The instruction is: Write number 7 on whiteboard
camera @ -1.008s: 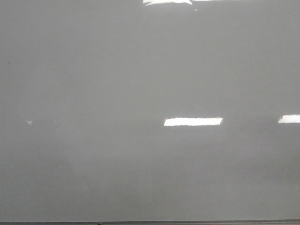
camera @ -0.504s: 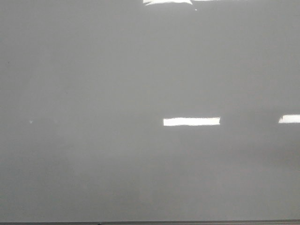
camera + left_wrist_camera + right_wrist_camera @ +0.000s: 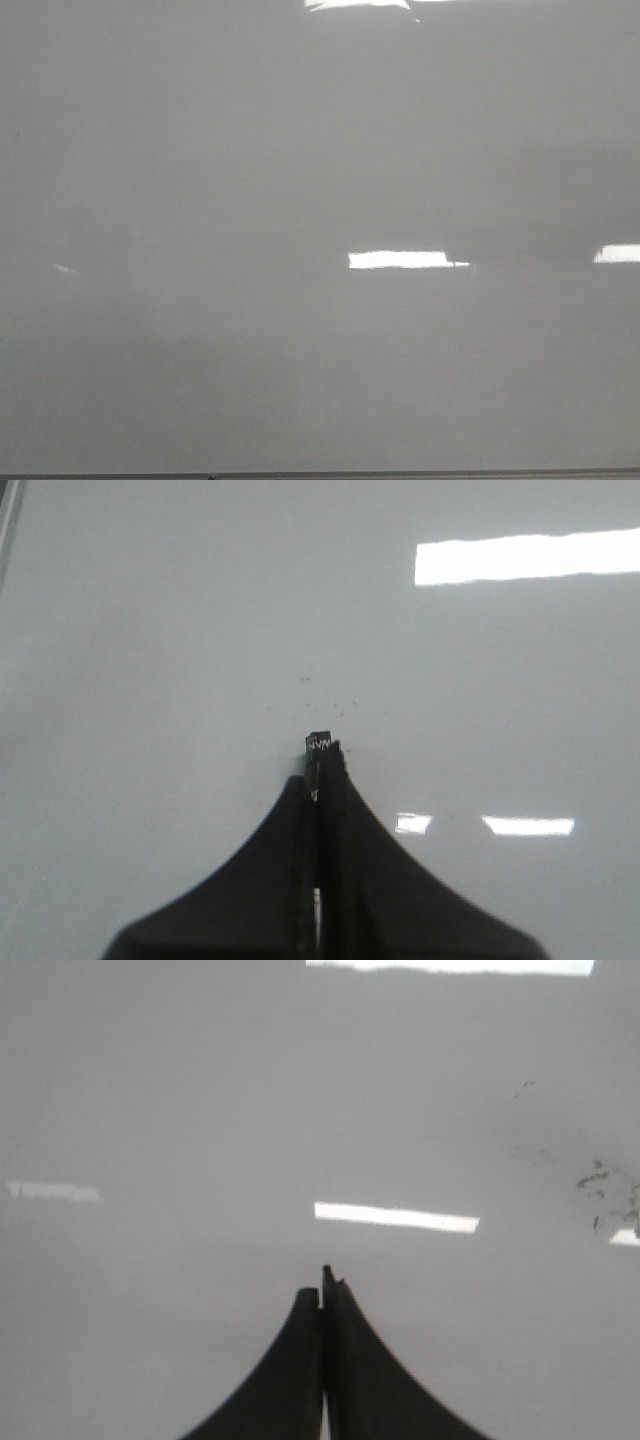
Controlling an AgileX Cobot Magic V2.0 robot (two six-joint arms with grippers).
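Showing nearest, in the left wrist view, the left end effector [image 3: 320, 755] pressing its two dark fingers flat together with no gap between the jaws, hanging over pale glossy board. Peeking out at those fingertips, a small dark nub [image 3: 320, 744] bearing a pale marking; not possible to tell whether that is a pen tip or part of a finger, nor whether it is touching the surface. Lying just beyond the nub, a few faint dark specks [image 3: 325, 695]. Showing likewise, in the right wrist view, the right end effector [image 3: 323, 1285] closing fully, fingers meeting along one thin seam and holding nothing that can be made out. Sitting off to one side of it and well apart, a scatter of grey-black ink smudges [image 3: 605, 1185]. Filling the whole front view further out, the whiteboard [image 3: 300, 150], grey-white and shiny, ending in a thin dark bottom edge [image 3: 320, 476] and carrying bright rectangular light reflections [image 3: 405, 260] near the middle, at the right and along the top. Showing no number 7 anywhere: no top stroke and no slanted downstroke in any view, so the figure is not yet on the board. Judging from this, standing at the very start of the writing step, before the first stroke. Calling next, probably, for bringing a pen tip into light, even contact with a bare patch of board, then drawing a short level stroke and turning into a long slant without lifting or pressing too hard.
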